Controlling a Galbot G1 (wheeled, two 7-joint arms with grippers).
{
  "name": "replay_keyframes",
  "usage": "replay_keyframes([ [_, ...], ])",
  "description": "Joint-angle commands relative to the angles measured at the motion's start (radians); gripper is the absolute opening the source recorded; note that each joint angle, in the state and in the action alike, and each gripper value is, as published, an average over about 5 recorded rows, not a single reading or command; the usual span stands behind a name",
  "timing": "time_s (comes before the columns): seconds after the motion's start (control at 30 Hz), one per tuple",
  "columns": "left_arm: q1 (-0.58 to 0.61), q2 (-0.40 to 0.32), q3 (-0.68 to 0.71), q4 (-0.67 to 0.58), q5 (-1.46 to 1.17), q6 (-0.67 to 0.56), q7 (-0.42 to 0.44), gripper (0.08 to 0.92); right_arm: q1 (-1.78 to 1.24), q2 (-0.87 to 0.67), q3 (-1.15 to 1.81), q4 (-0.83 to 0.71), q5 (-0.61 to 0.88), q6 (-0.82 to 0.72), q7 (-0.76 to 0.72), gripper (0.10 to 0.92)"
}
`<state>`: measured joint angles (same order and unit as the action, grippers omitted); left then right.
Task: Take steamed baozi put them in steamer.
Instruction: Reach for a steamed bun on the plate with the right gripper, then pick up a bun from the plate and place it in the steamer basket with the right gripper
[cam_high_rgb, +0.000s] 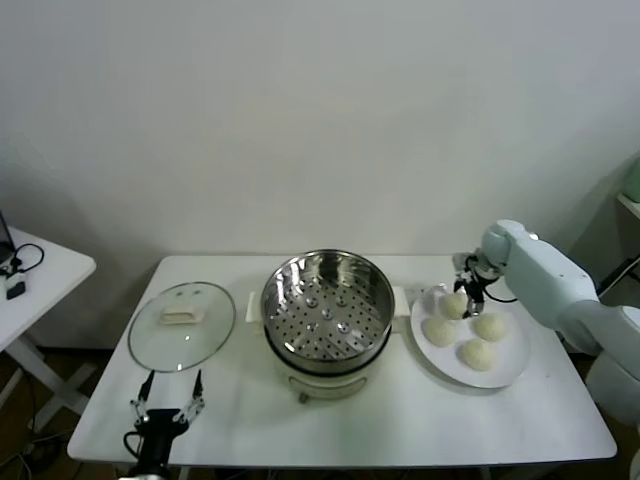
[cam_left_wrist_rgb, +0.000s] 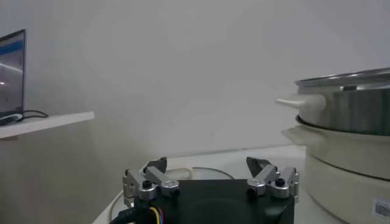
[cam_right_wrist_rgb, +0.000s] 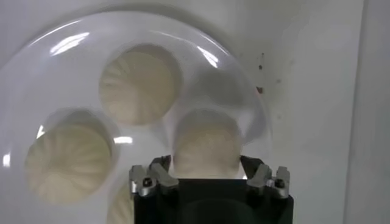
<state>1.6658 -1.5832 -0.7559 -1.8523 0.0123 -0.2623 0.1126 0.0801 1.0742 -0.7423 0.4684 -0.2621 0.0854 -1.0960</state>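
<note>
On the white plate (cam_high_rgb: 508, 372) right of the empty steamer (cam_high_rgb: 327, 305), the right gripper (cam_right_wrist_rgb: 209, 176) is closing on one bun (cam_right_wrist_rgb: 207, 151), so lifting comes next; the left gripper (cam_high_rgb: 166, 408), fingers spread, idles left of the steamer.

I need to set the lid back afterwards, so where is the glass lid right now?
In the head view the glass lid lies flat on the table's left side, just left of the steamer, with the left end effector hovering in front of it.
</note>
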Motion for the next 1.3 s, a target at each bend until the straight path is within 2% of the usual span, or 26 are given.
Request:
replay_keyframes([
  [0.03,0.003,-0.002,0.000,-0.002,0.003,-0.002,-0.001,0.823,-0.003,0.004,0.018,-0.014,-0.017,0.007,0.003,0.642],
  [0.17,0.010,-0.003,-0.002,-0.010,0.004,-0.005,-0.001,0.823,0.017,-0.035,-0.022,0.055,0.012,0.006,-0.001,0.629],
  [0.47,0.018,-0.009,-0.004,-0.023,0.011,-0.007,-0.001,0.823,0.356,-0.202,-0.416,0.483,0.301,0.035,0.004,0.628],
  [0.73,0.035,-0.014,-0.007,-0.034,0.018,-0.016,-0.002,0.823,0.726,-0.178,-0.662,0.770,0.467,0.115,0.016,0.628],
  [1.07,0.038,-0.023,-0.003,-0.036,0.027,-0.020,-0.003,0.823,0.827,0.014,-0.682,0.858,0.488,0.250,0.063,0.633],
  [1.3,0.039,-0.022,-0.005,-0.039,0.028,-0.023,-0.003,0.823,0.707,0.104,-0.689,0.833,0.349,0.331,0.141,0.636],
])
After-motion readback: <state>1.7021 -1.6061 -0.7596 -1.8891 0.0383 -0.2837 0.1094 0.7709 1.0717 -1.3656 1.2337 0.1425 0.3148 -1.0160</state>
